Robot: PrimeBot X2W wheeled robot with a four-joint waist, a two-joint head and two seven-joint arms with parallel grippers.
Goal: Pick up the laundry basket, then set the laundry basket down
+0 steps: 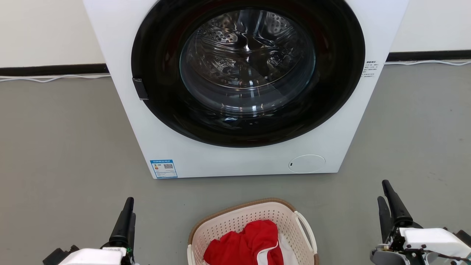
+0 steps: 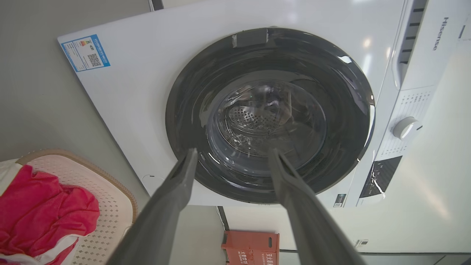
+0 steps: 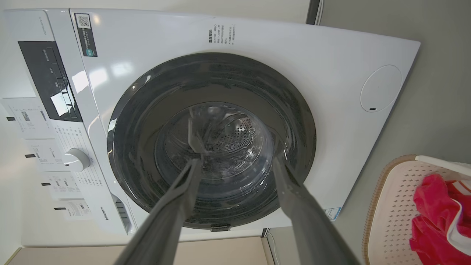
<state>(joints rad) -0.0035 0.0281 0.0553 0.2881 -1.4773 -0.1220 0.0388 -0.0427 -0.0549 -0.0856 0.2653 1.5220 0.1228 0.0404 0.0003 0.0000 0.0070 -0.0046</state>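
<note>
The laundry basket (image 1: 230,222) stands on the grey floor at the bottom middle of the head view, cream-white and perforated with a brown rim. A red cloth (image 1: 244,243) with some white fabric lies in it, and a white loop handle (image 1: 307,228) shows on its right side. My left gripper (image 1: 128,208) is low to the basket's left and my right gripper (image 1: 382,190) is to its right, both apart from it. In the wrist views the left gripper (image 2: 232,151) and the right gripper (image 3: 236,161) are open and empty. The basket (image 2: 110,206) (image 3: 390,206) lies off to the side in each.
A white front-loading washing machine (image 1: 235,162) with its round dark door shut stands just beyond the basket. A white cable (image 1: 55,78) runs along the wall's foot. An orange-red crate (image 2: 250,246) shows beside the machine. Grey floor stretches to both sides.
</note>
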